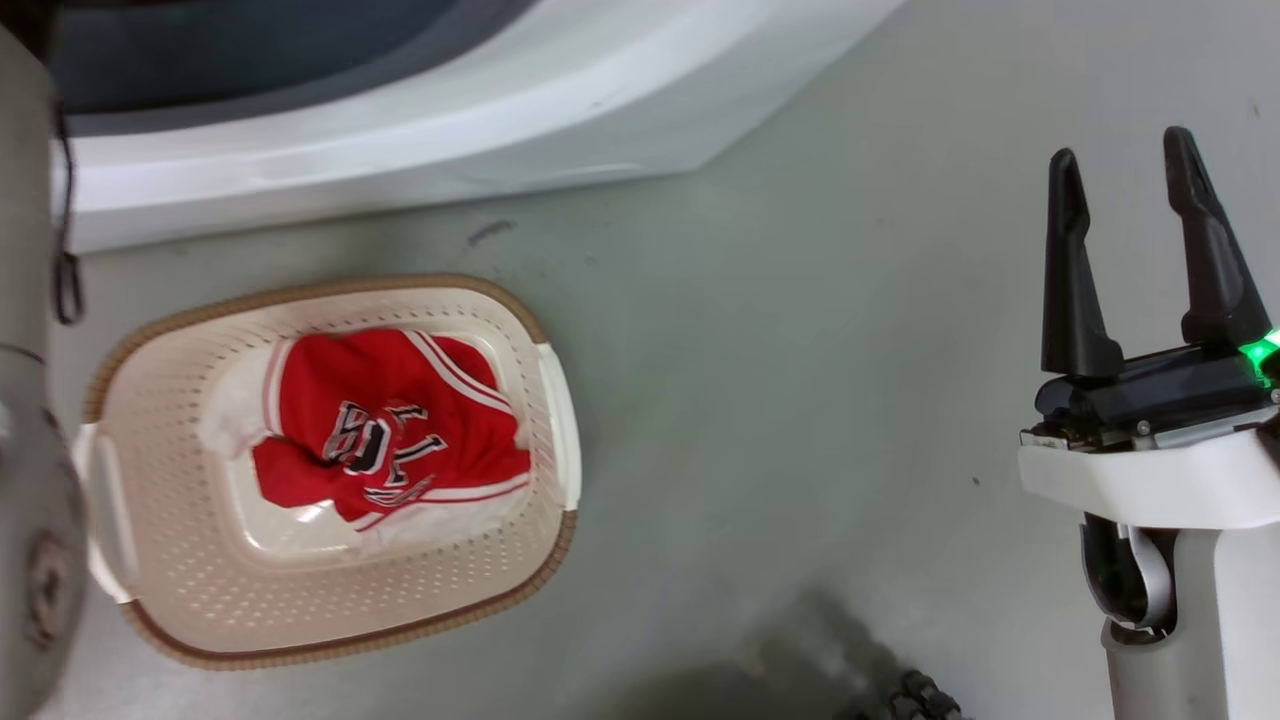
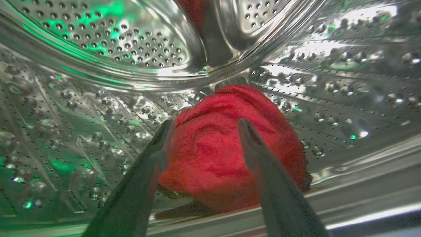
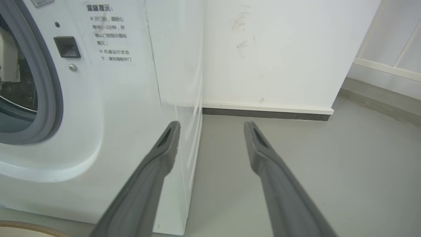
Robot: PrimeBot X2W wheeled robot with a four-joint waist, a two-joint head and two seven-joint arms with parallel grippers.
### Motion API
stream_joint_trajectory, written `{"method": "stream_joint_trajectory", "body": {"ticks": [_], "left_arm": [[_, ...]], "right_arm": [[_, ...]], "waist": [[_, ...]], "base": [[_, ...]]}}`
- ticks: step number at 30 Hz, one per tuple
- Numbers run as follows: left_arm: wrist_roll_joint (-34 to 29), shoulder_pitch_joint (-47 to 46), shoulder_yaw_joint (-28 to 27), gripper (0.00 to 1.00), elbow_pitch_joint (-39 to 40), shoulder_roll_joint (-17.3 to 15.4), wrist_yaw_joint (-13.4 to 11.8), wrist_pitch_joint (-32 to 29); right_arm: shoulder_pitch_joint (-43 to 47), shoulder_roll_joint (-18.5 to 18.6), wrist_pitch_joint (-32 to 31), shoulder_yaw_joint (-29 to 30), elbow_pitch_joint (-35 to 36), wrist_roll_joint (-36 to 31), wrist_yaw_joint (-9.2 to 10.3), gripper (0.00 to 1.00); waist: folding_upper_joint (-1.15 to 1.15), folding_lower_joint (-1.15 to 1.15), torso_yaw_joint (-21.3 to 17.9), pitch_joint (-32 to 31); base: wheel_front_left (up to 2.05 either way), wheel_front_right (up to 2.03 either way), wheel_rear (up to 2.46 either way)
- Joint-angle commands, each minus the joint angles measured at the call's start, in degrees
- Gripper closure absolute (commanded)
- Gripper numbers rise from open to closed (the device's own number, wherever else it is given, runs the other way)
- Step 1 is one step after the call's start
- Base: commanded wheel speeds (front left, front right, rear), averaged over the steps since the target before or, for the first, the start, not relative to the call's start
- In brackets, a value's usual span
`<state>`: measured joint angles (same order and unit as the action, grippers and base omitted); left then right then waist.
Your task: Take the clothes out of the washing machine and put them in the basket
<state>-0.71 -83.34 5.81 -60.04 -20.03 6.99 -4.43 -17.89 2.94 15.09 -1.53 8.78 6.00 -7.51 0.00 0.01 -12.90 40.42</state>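
A red jersey (image 1: 390, 435) with black-and-white lettering lies crumpled in the cream basket (image 1: 150, 590) on the floor at the left of the head view. Above it stands the white washing machine (image 1: 400, 120). Inside its steel drum (image 2: 98, 49), a bunched plain red garment (image 2: 210, 148) lies on the drum floor. My left gripper (image 2: 205, 126) is open, with its fingertips just in front of that garment, one at its left edge and the other before its middle. At the right, my right gripper (image 1: 1125, 170) hangs open over bare floor, holding nothing; its wrist view shows the washer's front (image 3: 98, 98) and grey porthole rim (image 3: 49, 92).
Grey floor spreads to the right of the basket. A white wall (image 3: 269, 52) with a dark baseboard (image 3: 263, 114) runs behind the washer's right side. A pale part of my left arm (image 1: 30, 400) fills the head view's left edge.
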Motion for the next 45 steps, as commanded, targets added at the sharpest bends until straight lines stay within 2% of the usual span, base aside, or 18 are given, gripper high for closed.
{"method": "stream_joint_trajectory", "body": {"ticks": [1,7,12,20,28,29,30,38,45], "left_arm": [[0.1,-2.1,0.4,0.0,-0.8,-0.7,0.1,-1.5],[1.7,-10.0,1.8,0.0,-6.7,-2.6,0.4,-13.6],[2.5,-14.2,4.5,0.0,-9.3,-4.0,0.4,-21.1],[2.5,-17.9,7.0,0.0,-10.1,-6.1,0.4,-24.9],[3.6,-16.5,7.8,0.0,-11.9,-7.1,0.4,-25.8],[3.6,-16.4,8.0,0.55,-12.0,-7.1,0.4,-26.0],[3.8,-16.3,8.2,1.0,-12.1,-7.1,0.4,-26.2],[4.6,-16.9,9.8,1.0,-10.8,-7.7,0.4,-22.1],[5.3,-16.4,10.9,1.0,-9.5,-7.3,0.4,-13.4]], "right_arm": [[-1.3,-0.1,0.1,0.0,0.5,0.5,0.04,0.0],[-1.5,-0.1,0.1,-0.7,2.4,2.1,0.04,0.0],[-1.9,-0.1,0.1,-1.0,3.9,3.3,0.04,0.0],[-2.0,-0.1,0.1,-0.2,4.9,4.9,0.04,0.0],[-2.3,-0.1,0.1,-0.2,5.1,5.6,0.04,0.0],[-2.3,-0.1,0.1,-0.1,5.1,5.6,0.04,0.0],[-2.4,-0.1,0.1,0.0,5.1,5.6,0.04,0.0],[-2.4,-0.1,0.1,0.1,4.8,5.3,0.04,0.0],[-1.9,-0.1,0.1,0.0,4.2,4.7,0.04,0.0]], "waist": [[0.0,-0.01,-1.9,2.6],[0.0,-0.01,-3.6,5.7],[0.0,-0.01,-4.6,8.0],[0.0,-0.01,-5.8,11.1],[0.0,-0.01,-6.2,12.5],[0.0,-0.01,-6.2,12.5],[0.0,-0.01,-6.1,12.6],[0.0,-0.01,-5.9,12.0],[0.0,-0.01,-5.0,9.6]], "base": [[0.0,0.0,0.0],[0.0,0.0,0.0],[0.0,0.0,0.0],[0.0,0.0,0.0],[0.0,0.0,0.0],[0.0,0.0,0.0],[0.0,0.0,0.0],[0.0,0.0,0.0],[0.0,0.0,0.0]]}}
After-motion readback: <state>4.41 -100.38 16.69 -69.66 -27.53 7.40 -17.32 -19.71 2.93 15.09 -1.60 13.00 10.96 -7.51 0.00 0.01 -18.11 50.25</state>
